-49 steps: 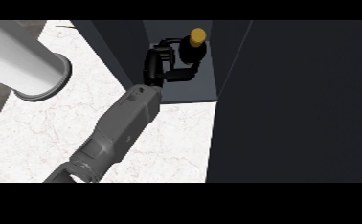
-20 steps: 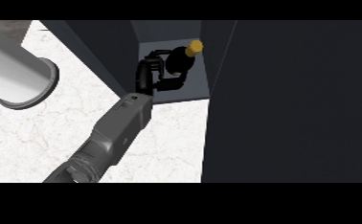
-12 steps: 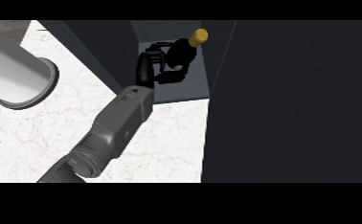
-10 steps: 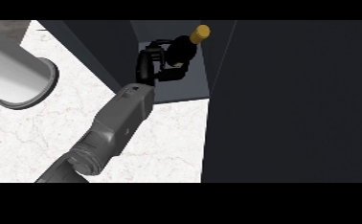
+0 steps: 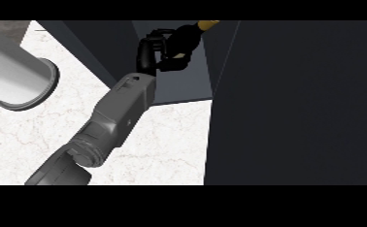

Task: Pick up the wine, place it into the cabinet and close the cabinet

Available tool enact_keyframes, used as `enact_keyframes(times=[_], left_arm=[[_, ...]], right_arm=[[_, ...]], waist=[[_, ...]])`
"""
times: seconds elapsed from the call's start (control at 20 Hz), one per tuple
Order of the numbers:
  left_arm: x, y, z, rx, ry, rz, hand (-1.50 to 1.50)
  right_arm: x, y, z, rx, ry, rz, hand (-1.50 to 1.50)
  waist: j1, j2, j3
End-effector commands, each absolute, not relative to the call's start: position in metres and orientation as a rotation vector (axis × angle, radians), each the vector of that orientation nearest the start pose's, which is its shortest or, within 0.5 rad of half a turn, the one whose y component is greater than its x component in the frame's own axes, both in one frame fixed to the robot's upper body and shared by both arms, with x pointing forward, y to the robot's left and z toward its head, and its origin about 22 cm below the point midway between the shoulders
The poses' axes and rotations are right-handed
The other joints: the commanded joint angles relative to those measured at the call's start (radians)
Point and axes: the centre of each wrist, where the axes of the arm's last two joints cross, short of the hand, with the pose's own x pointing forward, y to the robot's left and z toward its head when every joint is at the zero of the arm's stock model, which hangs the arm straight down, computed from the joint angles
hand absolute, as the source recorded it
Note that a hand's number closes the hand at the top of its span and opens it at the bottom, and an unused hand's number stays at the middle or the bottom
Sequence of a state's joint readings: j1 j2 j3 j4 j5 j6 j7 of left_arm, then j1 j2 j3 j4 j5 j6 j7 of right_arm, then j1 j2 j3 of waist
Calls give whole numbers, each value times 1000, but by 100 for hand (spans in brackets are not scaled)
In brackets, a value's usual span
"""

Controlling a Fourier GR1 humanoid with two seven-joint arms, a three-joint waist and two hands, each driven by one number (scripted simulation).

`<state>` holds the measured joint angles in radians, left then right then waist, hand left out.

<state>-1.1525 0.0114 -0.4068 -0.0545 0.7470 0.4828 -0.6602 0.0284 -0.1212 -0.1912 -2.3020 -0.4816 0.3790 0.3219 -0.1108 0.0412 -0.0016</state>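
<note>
The robot hand (image 5: 159, 51) curls around the wine (image 5: 188, 38), which tilts, its gold cap pointing up-right into the cabinet (image 5: 172, 85).

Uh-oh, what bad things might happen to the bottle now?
The wine bottle is held by the hand inside the cabinet, tilted, its gold cap near the dark door. The cap might bump that door. Released while tilted, the bottle could tip over. Pulling back, the fingers might drag it out.
</note>
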Motion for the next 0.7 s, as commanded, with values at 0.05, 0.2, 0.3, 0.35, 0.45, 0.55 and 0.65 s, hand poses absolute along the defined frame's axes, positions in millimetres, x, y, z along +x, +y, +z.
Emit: enact_keyframes(times=[0.05,0.2,0.3,0.35,0.45,0.55,0.65], left_arm=[[427,106,22,284,-1743,16,150],[430,113,23,325,-1753,11,150],[438,128,35,371,-1766,-5,150],[435,123,31,387,-1757,-8,150],[433,110,31,401,-1748,-17,150],[432,131,21,407,-1756,-23,-150],[436,117,34,442,-1736,-16,-150]], right_arm=[[173,-270,164,372,-1987,304,-150],[174,-283,162,370,-2004,282,-150],[170,-275,168,386,-2007,298,-150],[172,-276,170,384,-1996,279,-150],[166,-275,167,384,-1990,312,-150],[174,-274,169,371,-2015,302,-150],[175,-275,170,386,-2018,308,-150]], waist=[[10,-1,0],[3,0,1],[-2,2,0],[-7,5,0],[-9,2,0],[-1,10,-1],[-7,8,0]])
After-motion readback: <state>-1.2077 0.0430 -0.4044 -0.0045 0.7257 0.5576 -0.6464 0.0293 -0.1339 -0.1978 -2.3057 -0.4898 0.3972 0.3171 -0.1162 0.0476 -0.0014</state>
